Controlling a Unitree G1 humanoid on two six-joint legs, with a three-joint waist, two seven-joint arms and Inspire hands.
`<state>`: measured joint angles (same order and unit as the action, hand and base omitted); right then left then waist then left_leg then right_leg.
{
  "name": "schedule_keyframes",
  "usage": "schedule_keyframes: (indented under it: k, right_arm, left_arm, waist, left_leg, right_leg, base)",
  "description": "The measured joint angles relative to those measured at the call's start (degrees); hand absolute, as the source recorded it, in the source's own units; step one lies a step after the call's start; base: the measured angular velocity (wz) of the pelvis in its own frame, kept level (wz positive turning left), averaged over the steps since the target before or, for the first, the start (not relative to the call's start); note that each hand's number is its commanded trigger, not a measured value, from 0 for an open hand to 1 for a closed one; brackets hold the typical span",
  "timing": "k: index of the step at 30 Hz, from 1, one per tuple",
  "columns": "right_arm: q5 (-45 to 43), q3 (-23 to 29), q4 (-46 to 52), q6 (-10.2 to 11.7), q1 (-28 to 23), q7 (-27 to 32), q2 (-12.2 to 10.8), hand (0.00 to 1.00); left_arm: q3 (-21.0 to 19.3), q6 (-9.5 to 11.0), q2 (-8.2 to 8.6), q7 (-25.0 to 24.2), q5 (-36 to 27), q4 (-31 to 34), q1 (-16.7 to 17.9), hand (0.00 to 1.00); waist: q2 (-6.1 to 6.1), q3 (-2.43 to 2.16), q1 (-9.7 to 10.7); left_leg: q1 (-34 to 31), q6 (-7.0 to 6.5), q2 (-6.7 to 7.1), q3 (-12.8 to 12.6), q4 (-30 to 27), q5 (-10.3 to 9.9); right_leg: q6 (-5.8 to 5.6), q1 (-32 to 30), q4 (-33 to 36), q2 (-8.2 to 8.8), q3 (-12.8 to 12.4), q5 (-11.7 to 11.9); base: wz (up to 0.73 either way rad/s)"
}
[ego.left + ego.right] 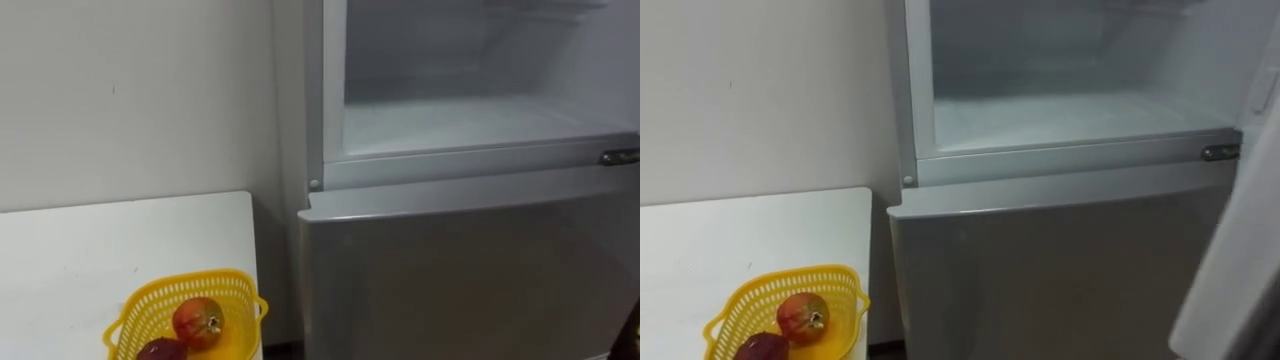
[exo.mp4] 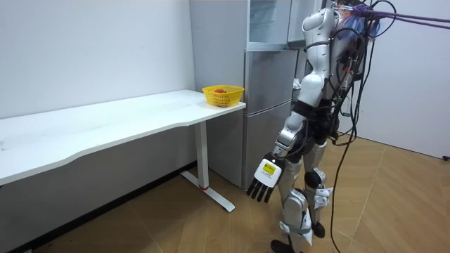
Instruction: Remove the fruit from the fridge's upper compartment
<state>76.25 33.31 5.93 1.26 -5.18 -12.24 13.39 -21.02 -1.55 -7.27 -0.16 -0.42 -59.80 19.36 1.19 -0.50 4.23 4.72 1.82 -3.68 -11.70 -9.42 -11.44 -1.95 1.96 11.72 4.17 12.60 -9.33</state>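
The upper fridge compartment (image 1: 470, 120) stands open in front of me, and its white floor shows bare. Its door (image 1: 1240, 250) is swung out at the right edge of the right eye view. The grey lower fridge door (image 1: 470, 280) below it is closed. In the room view I stand upright facing the fridge (image 2: 271, 84). My left hand (image 2: 264, 184) hangs low at my side, fingers straight, holding nothing.
A white table (image 1: 90, 250) stands left of the fridge against the wall. At its near corner sits a yellow basket (image 1: 150, 300) holding a red-orange fruit (image 1: 198, 322) and a dark red fruit (image 1: 160, 350). Wooden floor (image 2: 176, 225) lies behind me.
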Motion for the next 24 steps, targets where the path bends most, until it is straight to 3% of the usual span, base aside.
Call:
schedule_keyframes:
  k: [8, 15, 17, 24]
  right_arm:
    - [-6.6, -1.13, 0.01, -0.7, 0.01, -1.73, 0.55, 0.0]
    - [-13.6, -3.46, -1.52, -0.69, 0.75, -1.65, 4.14, 0.0]
    - [-17.13, -3.94, -2.45, -1.39, 2.01, -1.66, 5.33, 0.0]
    - [-20.8, -5.51, -3.4, -3.67, 6.66, -1.6, 5.5, 0.0]
  left_arm:
    - [0.43, 0.0, -0.03, -0.45, 0.06, 0.03, -0.43, 0.0]
    - [2.1, -0.06, -0.67, -0.42, 1.31, 0.15, -1.12, 0.0]
    - [2.19, -0.35, -0.88, -0.51, 2.36, 0.14, -1.06, 0.0]
    - [3.4, -1.95, -1.27, -2.04, 2.4, -0.11, -0.82, 0.0]
  waist:
    - [0.68, 0.06, -0.05]
    - [1.95, 0.34, -1.25]
    - [2.44, 0.33, -1.58]
    - [3.09, 0.3, -2.46]
  left_leg:
    - [-0.06, 0.0, -0.01, 0.08, 0.02, 0.0]
    - [-0.07, 0.0, -0.06, 0.03, -0.14, 0.0]
    - [-0.28, 0.0, -0.09, 0.04, -0.11, 0.0]
    - [-0.88, 0.03, -0.34, 0.39, -0.35, 0.02]
  right_leg:
    - [0.0, -0.01, -0.07, 0.0, 0.18, 0.0]
    - [0.07, -0.23, 0.03, -0.04, -0.04, 0.03]
    - [0.11, -0.9, 0.0, -0.05, -0.04, 0.06]
    - [0.39, -0.87, -0.03, -0.34, 0.12, 0.36]
  base:
    - [0.0]
    - [-0.02]
    - [0.0]
    - [0.0]
